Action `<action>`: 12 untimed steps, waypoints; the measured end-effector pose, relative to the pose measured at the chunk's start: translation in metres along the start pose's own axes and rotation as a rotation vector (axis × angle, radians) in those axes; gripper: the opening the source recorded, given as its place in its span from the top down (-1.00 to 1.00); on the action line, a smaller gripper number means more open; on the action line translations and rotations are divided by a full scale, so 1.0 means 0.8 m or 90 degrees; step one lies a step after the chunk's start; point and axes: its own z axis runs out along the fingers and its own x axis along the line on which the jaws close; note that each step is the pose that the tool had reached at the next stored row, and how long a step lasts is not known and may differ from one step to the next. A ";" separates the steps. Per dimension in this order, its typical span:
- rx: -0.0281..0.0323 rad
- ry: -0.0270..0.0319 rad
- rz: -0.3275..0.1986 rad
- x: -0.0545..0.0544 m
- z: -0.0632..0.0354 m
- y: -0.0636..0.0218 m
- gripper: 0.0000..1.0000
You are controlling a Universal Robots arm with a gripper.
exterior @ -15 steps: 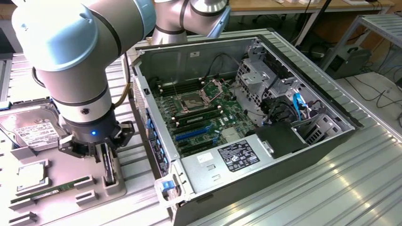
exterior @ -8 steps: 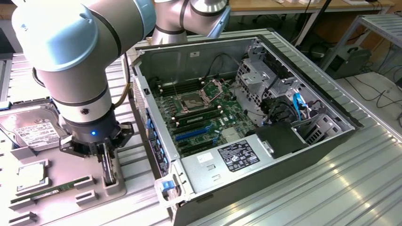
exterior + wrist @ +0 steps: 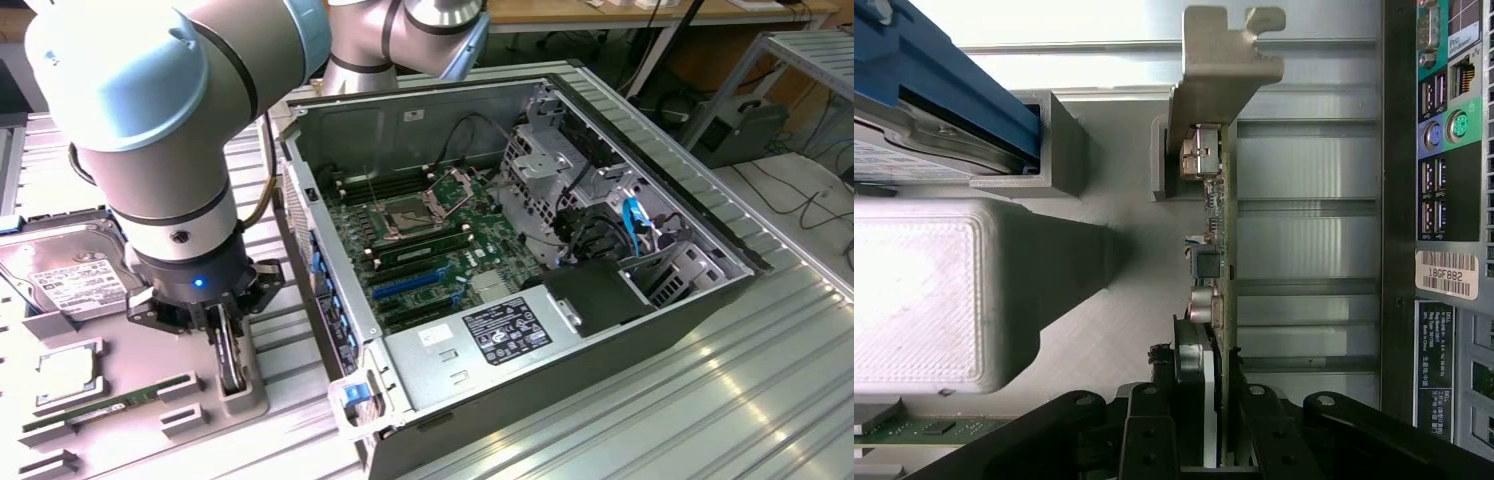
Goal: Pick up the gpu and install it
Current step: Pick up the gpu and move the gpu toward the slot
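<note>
In the wrist view the gpu (image 3: 1212, 265) shows edge-on, its fan face hard to make out, its lower edge sunk in the grey holder (image 3: 247, 398). One gpu, one hard drive (image 3: 60, 275), one memory stick (image 3: 107, 405), one open computer case (image 3: 534, 200). The gripper (image 3: 224, 335) straddles the upright gpu and grips it

Computer case (image 3: 400, 130) lies open on the desk (image 3: 747, 400), exterior view's right; parts tray (image 3: 140, 345) just beside it on the left, hard drive (image 3: 60, 275) at its back, memory stick (image 3: 94, 410) in front, gpu (image 3: 230, 365) standing on edge in the slot nearest the case
</note>
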 end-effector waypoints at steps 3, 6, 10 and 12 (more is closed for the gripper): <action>0.0000 0.0000 0.000 0.000 0.000 0.000 0.44; 0.0000 0.0000 0.000 0.000 0.000 0.000 0.44; 0.0000 0.0000 0.000 0.000 0.000 0.000 0.44; 0.0000 0.0000 0.000 0.000 0.000 0.000 0.44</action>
